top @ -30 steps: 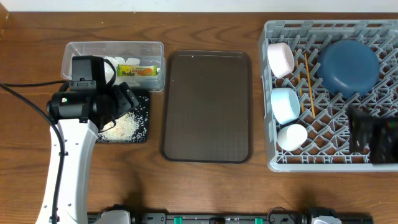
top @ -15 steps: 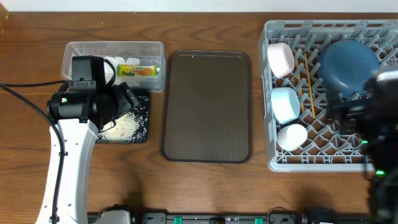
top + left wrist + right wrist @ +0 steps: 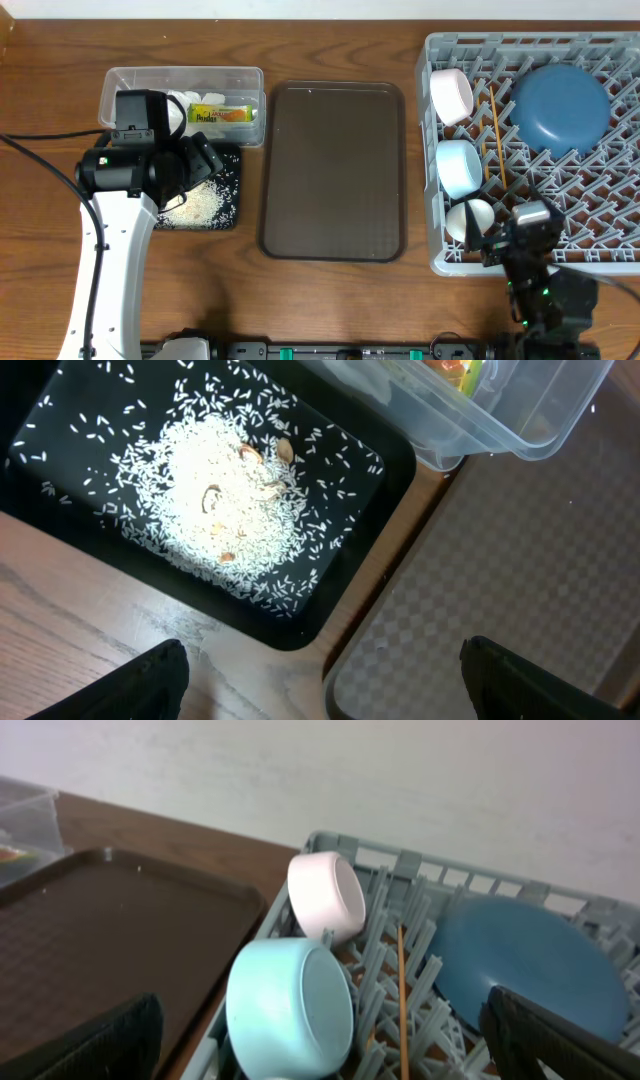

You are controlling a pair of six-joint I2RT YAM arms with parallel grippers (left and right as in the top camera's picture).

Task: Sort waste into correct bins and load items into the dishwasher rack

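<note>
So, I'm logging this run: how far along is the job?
Done: plate, light blue bowl, white bowl, cup and chopsticks sit in the rack. Napkins and wrapper are in the clear tub, and rice is in the black tray. In hand: nothing; left gripper and right gripper are open. Remaining: nothing visible.

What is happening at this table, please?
Two robot arms are sorting a meal's leftovers and look nearly done. The plate, white bowl, light blue bowl, cup and chopsticks sit in the rack; napkins and wrapper are in the clear tub, rice in the black tray. The left fingers hover open above the rice, the right fingers open at the rack's near edge, neither holding anything.
</note>
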